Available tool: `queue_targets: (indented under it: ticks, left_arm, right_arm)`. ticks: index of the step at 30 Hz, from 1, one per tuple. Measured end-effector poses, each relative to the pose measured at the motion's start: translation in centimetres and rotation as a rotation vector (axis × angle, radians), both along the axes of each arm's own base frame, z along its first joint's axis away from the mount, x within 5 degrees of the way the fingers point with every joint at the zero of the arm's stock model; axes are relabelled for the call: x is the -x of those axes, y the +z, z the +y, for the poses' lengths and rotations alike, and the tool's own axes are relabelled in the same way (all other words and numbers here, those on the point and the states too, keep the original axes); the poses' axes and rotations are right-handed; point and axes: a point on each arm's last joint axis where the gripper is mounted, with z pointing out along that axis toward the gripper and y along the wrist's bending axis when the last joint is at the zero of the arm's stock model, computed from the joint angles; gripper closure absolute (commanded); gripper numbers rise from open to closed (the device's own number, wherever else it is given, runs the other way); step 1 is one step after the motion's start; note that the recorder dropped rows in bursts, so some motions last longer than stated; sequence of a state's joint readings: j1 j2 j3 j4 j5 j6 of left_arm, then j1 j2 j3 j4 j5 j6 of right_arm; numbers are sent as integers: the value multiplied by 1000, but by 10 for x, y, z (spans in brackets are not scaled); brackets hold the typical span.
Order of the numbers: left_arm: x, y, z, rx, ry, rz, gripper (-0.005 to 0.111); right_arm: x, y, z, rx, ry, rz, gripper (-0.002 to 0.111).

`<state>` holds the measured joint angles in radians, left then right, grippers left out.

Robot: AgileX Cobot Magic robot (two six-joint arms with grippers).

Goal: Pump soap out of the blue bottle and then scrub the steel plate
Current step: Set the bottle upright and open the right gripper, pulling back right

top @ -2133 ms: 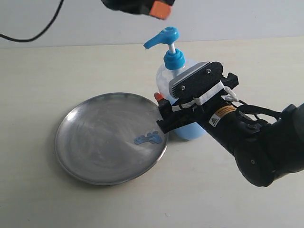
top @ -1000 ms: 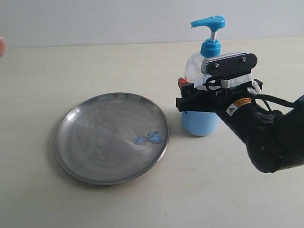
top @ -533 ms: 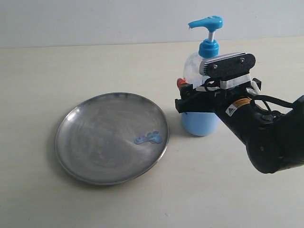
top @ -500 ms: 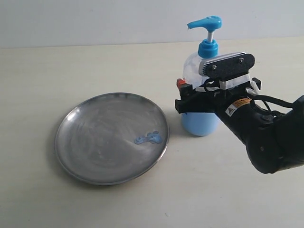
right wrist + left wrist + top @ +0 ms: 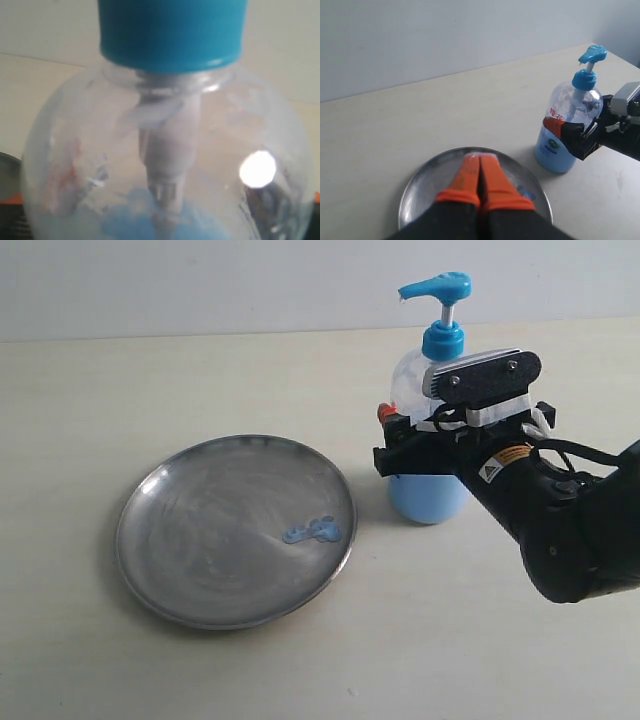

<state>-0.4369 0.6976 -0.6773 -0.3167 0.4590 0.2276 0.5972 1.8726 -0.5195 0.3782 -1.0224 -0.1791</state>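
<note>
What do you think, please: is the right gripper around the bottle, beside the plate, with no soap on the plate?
Not quite: the plate does have soap on it, small blue blobs near the rim, as the exterior view shows. The right gripper is indeed around the bottle, beside the plate.

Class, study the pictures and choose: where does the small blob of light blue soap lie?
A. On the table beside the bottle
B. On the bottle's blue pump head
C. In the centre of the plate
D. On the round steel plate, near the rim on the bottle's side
D: the light blue soap blob sits on the round brushed-steel plate, close to the rim nearest the clear pump bottle.
</note>
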Motion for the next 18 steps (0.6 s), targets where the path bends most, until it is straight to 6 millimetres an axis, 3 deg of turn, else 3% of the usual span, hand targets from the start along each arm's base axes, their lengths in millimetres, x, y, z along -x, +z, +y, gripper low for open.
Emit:
queue_targets:
  ticks: [4,13,18]
  left_arm:
    - [0,0,0,0,0,0,107]
    - [0,0,0,0,0,0,107]
    - [0,0,0,2,1,-4,107]
  right_arm:
    - [-1,-2,0,3,-2,-19,85]
    - [-1,-3,0,1,0,-28,19]
    - [-1,-3,0,1,0,-28,7]
